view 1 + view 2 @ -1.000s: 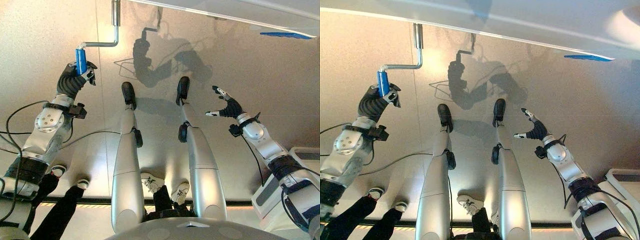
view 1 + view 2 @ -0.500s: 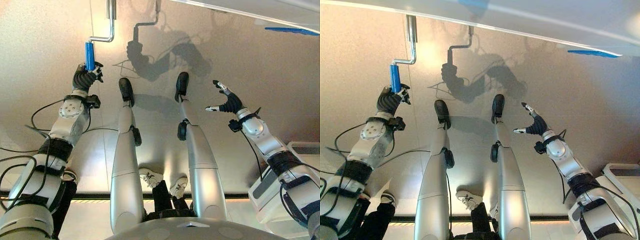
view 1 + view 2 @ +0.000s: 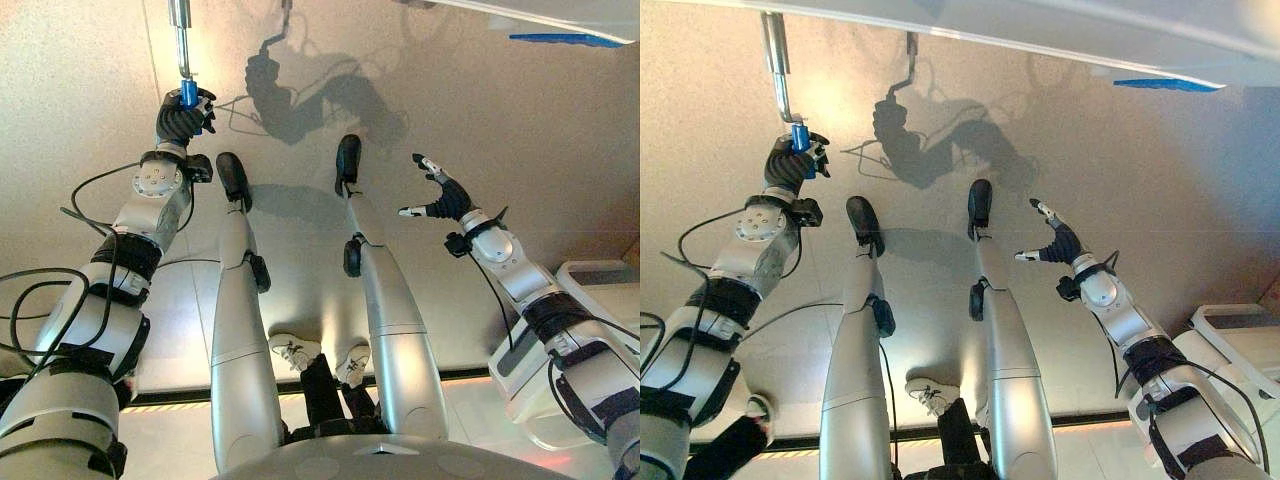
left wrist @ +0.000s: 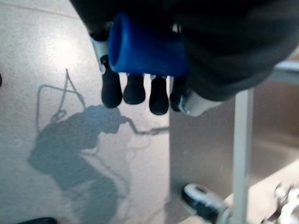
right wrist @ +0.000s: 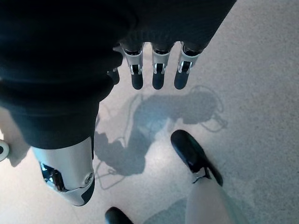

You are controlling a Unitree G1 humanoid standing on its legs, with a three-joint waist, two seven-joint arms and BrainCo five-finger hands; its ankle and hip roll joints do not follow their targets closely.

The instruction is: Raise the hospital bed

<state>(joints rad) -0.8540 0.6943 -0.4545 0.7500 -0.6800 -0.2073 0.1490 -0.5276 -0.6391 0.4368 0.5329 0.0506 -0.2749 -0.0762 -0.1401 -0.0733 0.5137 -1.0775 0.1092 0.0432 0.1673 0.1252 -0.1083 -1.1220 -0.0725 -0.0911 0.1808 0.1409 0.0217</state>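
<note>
The bed's crank is a metal rod (image 3: 182, 40) that comes down from the bed's edge (image 3: 1040, 20) and ends in a blue grip (image 3: 188, 93). My left hand (image 3: 180, 118) is shut on that grip, at arm's length ahead on the left. In the left wrist view the dark-tipped fingers (image 4: 133, 88) curl round the blue grip (image 4: 145, 44). My right hand (image 3: 440, 198) hangs open in the air on the right, away from the crank and holding nothing. Its fingers (image 5: 156, 70) are straight above the floor.
A white bin (image 3: 590, 290) stands on the floor at the lower right. A person's shoes (image 3: 290, 352) are close behind me. A strip of blue tape (image 3: 560, 40) marks the bed's edge on the right. A bed caster (image 4: 201, 198) sits near the crank.
My left hand has swung the blue grip round from out at the left of the shaft to nearly in line below it. The right hand has held its pose. The camera has shifted.
</note>
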